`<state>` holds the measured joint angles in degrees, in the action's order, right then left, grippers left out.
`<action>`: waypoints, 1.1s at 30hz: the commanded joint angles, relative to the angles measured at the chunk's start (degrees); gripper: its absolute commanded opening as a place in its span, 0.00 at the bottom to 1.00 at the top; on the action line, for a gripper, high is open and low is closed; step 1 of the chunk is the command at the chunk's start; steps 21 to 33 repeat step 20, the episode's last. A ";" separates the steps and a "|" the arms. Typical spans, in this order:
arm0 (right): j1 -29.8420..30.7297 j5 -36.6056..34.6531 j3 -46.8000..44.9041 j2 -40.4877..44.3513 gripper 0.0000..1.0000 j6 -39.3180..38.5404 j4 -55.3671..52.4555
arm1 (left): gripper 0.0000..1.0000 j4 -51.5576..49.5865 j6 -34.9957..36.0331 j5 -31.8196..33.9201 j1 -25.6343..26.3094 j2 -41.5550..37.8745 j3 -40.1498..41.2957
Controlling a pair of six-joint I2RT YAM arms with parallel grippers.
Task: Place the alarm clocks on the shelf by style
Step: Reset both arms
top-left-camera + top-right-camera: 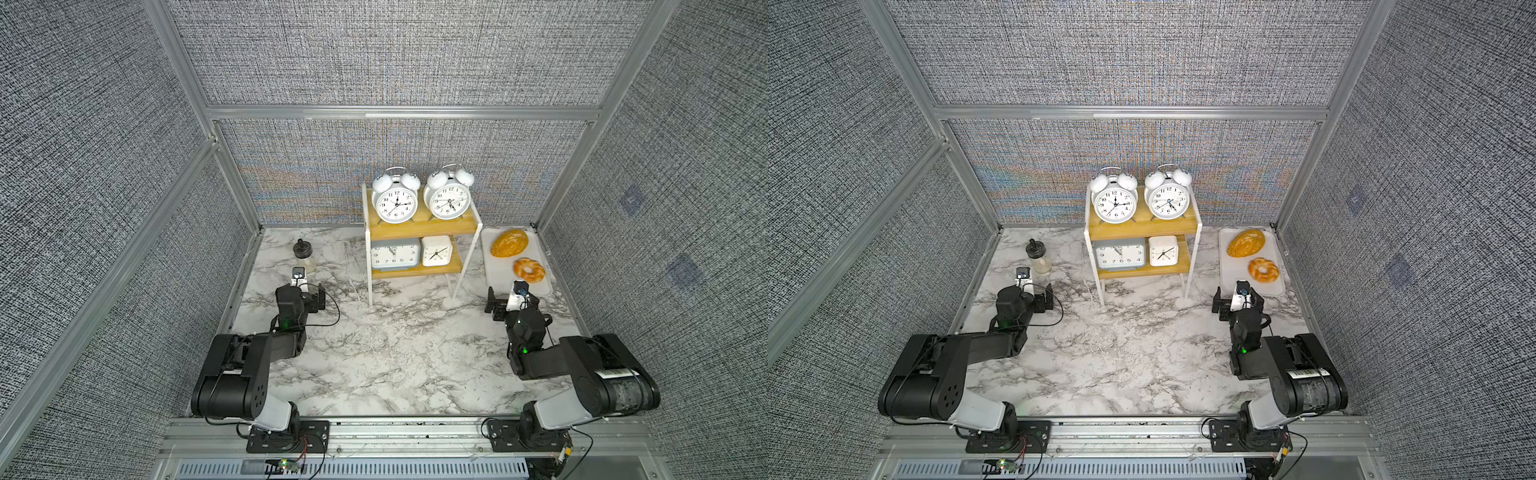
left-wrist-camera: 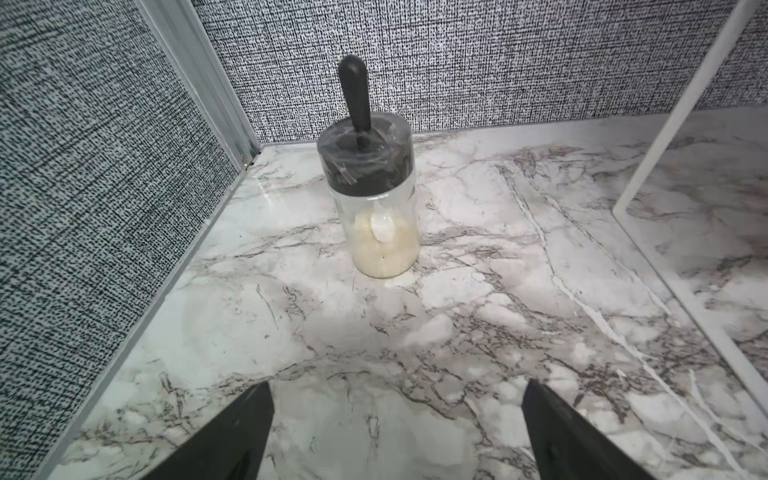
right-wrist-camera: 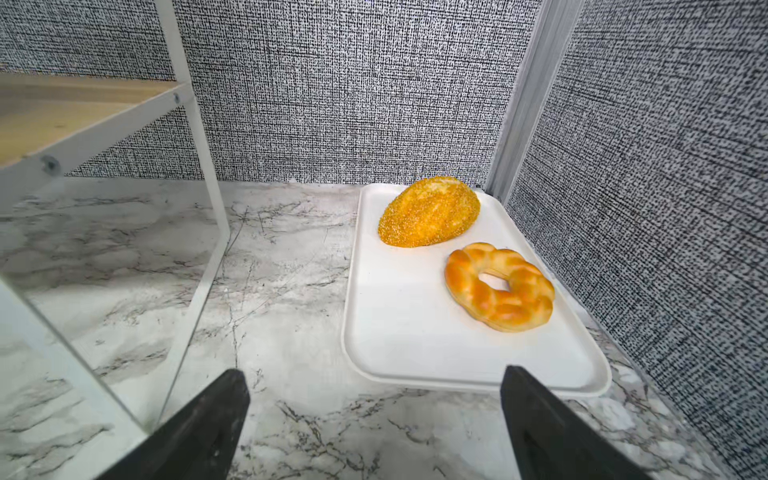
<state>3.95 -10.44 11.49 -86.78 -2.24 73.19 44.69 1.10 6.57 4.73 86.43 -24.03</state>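
The shelf (image 1: 419,227) stands at the back middle of the marble table in both top views. Two round white twin-bell alarm clocks (image 1: 395,203) (image 1: 447,199) sit side by side on its upper board. On the lower board are the wide grey-blue rectangular clock (image 1: 395,254) and, to its right, the small white rounded-square clock (image 1: 437,250). My left gripper (image 1: 302,291) (image 2: 397,386) is open and empty, left of the shelf. My right gripper (image 1: 515,297) (image 3: 374,372) is open and empty, right of the shelf. The right wrist view catches a shelf corner (image 3: 83,124).
A clear jar with a black lid (image 1: 304,255) (image 2: 376,199) stands just ahead of the left gripper near the back left corner. A white tray (image 1: 498,276) (image 3: 407,332) at the back right holds a seeded loaf (image 1: 509,243) and a braided bread ring (image 1: 529,270). Fabric walls enclose the table.
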 commanded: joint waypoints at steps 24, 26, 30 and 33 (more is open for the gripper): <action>-1.65 3.23 1.35 -0.14 0.99 1.39 -2.00 | 0.99 -0.57 -0.90 0.74 -0.18 0.04 -0.24; -1.65 3.23 1.35 -0.14 0.99 1.39 -2.00 | 0.99 -0.57 -0.90 0.74 -0.18 0.04 -0.24; -1.65 3.23 1.35 -0.14 0.99 1.39 -2.00 | 0.99 -0.57 -0.90 0.74 -0.18 0.04 -0.24; -1.65 3.23 1.35 -0.14 0.99 1.39 -2.00 | 0.99 -0.57 -0.90 0.74 -0.18 0.04 -0.24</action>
